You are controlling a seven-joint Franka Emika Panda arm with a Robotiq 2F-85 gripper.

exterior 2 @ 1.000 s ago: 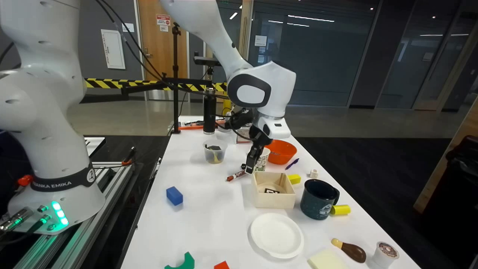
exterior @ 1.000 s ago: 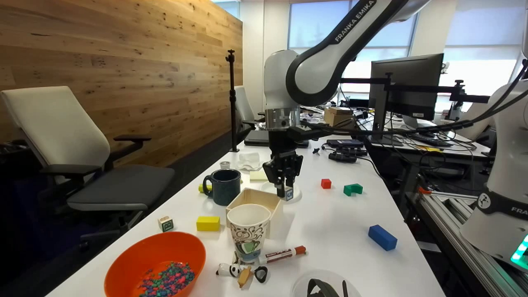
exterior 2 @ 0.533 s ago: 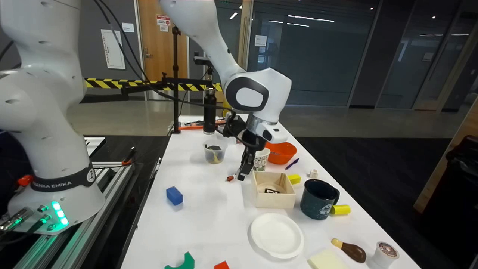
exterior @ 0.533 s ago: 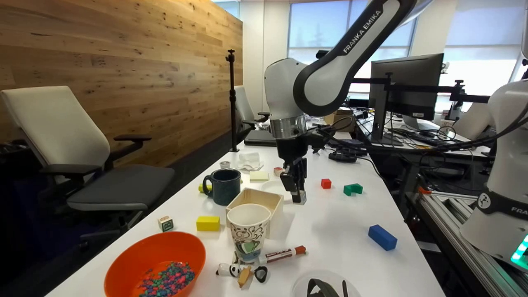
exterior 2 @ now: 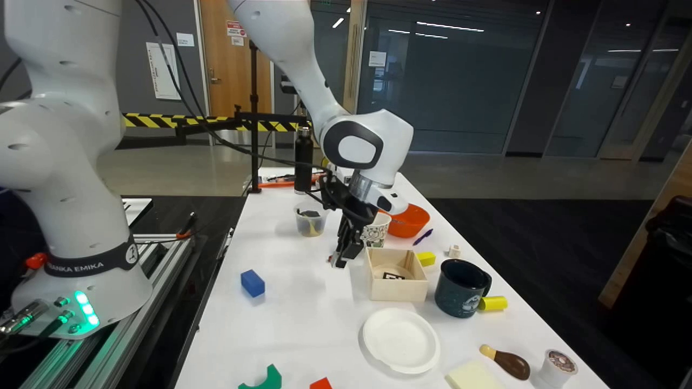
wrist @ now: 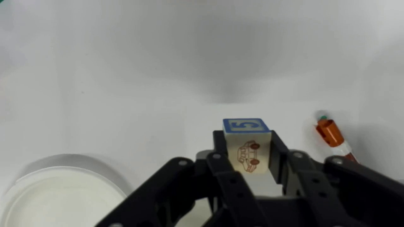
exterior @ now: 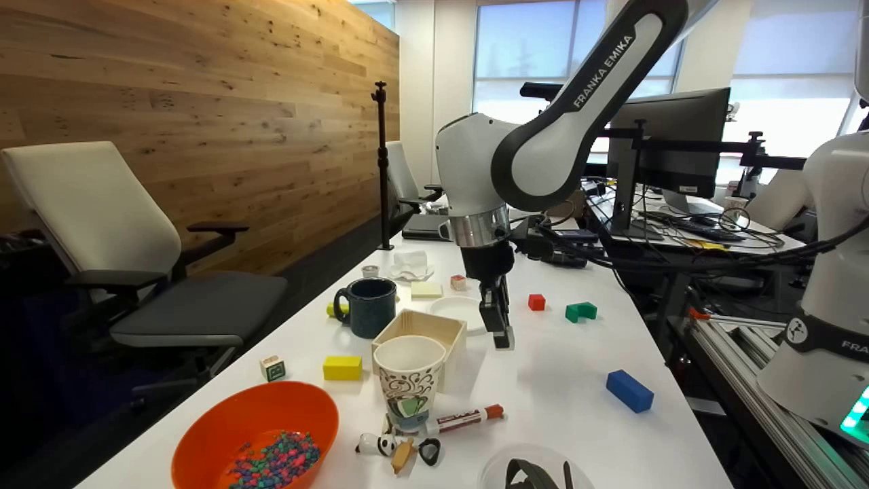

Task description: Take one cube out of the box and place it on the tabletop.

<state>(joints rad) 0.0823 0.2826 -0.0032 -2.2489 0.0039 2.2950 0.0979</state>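
1. gripper [wrist: 247,142], one: clamped on the cube [wrist: 249,157], fingers against two opposite sides.
2. cube, one: between the fingertips, outside the box [exterior 2: 399,290] and near it, over the white surface [exterior 2: 292,329]; seemingly raised, though the gap is not plain.
3. cube, axis: no long one, sides look equal; blue "5" face points to the top of the wrist view, car picture on the face below.
4. coming move, by judgement: surface lies beneath the cube, so straight lowering, then release, clear of the marker [wrist: 329,134].

Wood-plank wall [exterior: 204,115], pale-backed office chair [exterior: 197,305], bright windows [exterior: 526,41], wooden door [exterior 2: 235,70], dark glass partition [exterior 2: 459,97], dark carpet [exterior 2: 530,243]
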